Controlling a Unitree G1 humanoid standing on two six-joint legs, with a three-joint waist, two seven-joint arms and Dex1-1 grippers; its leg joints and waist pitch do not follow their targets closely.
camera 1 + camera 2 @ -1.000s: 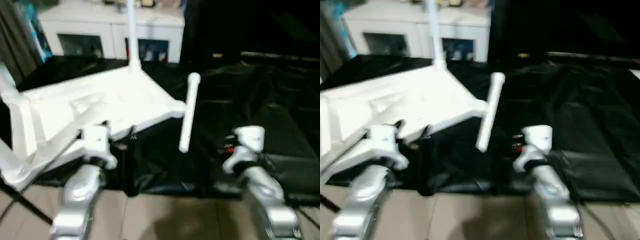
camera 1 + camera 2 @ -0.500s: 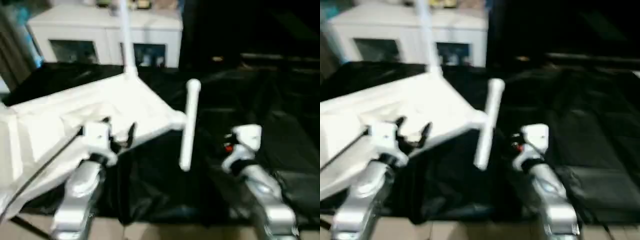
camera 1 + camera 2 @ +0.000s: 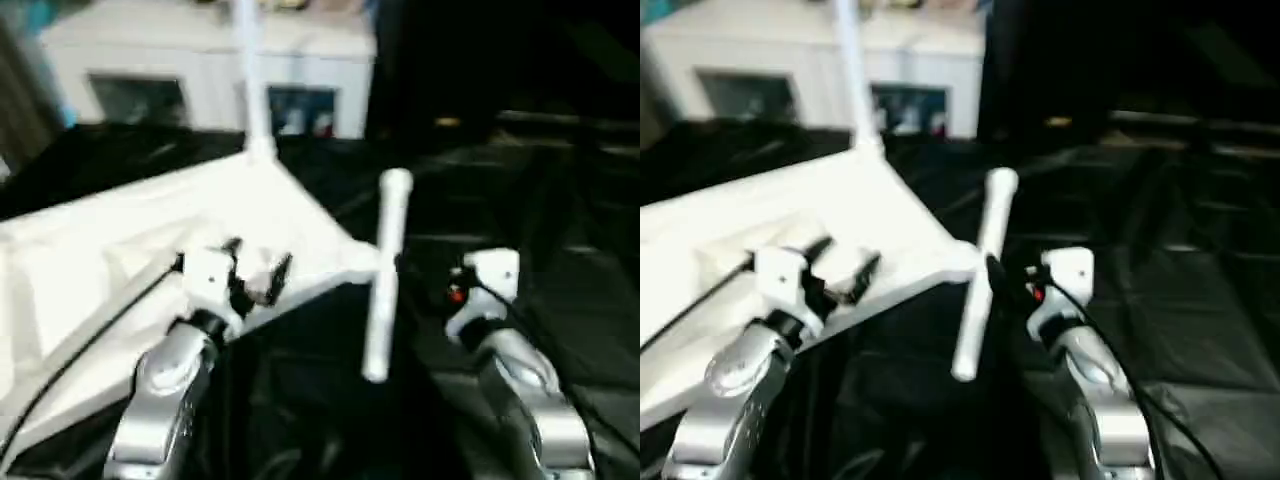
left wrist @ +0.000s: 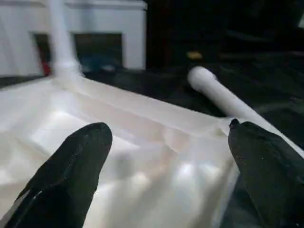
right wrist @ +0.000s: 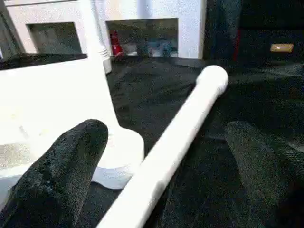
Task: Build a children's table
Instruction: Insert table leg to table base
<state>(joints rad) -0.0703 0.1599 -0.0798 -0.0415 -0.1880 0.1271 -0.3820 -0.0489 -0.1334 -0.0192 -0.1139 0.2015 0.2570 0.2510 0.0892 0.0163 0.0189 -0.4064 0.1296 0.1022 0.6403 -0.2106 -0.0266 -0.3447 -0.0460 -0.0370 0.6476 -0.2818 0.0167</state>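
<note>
The small white plastic children's table top [image 3: 150, 250] lay upside down and tilted on the black-draped work surface [image 3: 560, 290], filling the left half of the scene. One long white tubular leg [image 3: 248, 80] stood upright in the far corner socket of the top. A second long white tubular leg [image 3: 383, 275] leaned at the right corner of the top, its rounded end pointing up and far and its other end reaching toward the near side; it lay against the round white corner socket [image 5: 121, 156], though whether it was seated in it could not be told.

The left pincer [image 3: 255, 275] hovered over the near right part of the table top with its two black fingers [image 4: 71, 171] spread wide and nothing between them; the ribbed white plastic lay beyond them. The right pincer [image 5: 161, 161] stood just right of the leaning leg, also wide open; in the right wrist view the leaning leg ran between its two black fingers [image 5: 66, 166], touching neither as far as could be seen. A small red mark [image 3: 455, 294] showed on the right pincer's white housing.

Behind the work surface stood a white cabinet with dark open compartments [image 3: 200, 70].
</note>
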